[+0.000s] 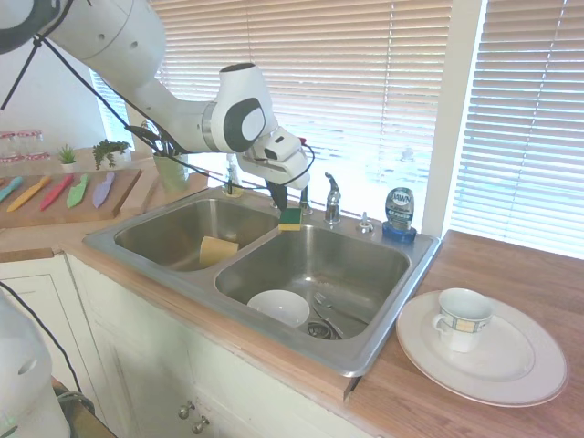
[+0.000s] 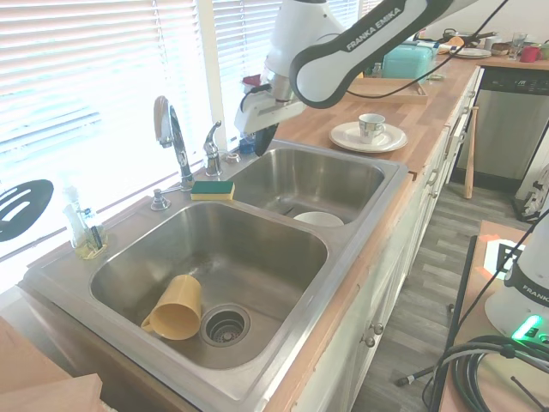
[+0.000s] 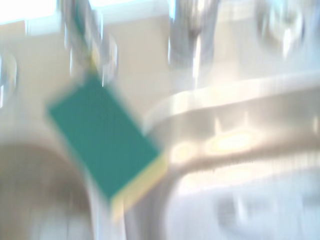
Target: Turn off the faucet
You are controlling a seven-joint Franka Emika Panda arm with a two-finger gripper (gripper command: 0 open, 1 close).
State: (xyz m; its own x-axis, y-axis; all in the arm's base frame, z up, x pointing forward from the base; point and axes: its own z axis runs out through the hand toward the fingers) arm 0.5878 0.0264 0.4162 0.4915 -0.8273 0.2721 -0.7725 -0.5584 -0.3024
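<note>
1. Faucet (image 2: 174, 137) stands on the back rim of the sink (image 1: 365, 351), about at the divider between the two basins; its lever handle (image 2: 211, 146) is upright just beside the spout base.
2. Jaws (image 2: 262, 140) hang over the back rim, near the faucet, apart from it, no contact.
3. Jaws point down; pressed together, dark tips merge in both exterior views.
4. Sponge (image 2: 212, 190), green top, yellow underside, lies on the divider at the faucet's foot; blurred in wrist view (image 3: 107, 142).
5. Yellow cup (image 2: 176, 309) on its side in one basin; white bowl (image 1: 278, 307) in the other.
6. Soap bottle (image 1: 399, 213) at the sink's back corner.
7. Plate (image 1: 511, 365) with mug (image 1: 463, 319) on the surface beside the sink.
</note>
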